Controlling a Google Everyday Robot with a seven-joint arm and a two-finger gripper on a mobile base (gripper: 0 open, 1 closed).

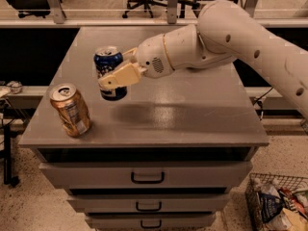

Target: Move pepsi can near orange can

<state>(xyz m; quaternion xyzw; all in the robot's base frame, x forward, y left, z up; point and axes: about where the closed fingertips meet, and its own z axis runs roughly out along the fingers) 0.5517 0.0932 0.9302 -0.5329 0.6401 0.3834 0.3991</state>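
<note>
While the gripper (115, 76) clasps the upright pepsi can (107, 60), the orange can (70, 110) stands near it, toward the front-left corner of the bench (192, 119).

pepsi can (107, 61): dark blue side with pale markings; no lettering can be read.
orange can (71, 110): white-blue label patch with fine print, too small to read.
gripper (114, 69): jaws clasped on the pepsi can, over the left part of the bench (192, 119); it carries no readable text.
</note>
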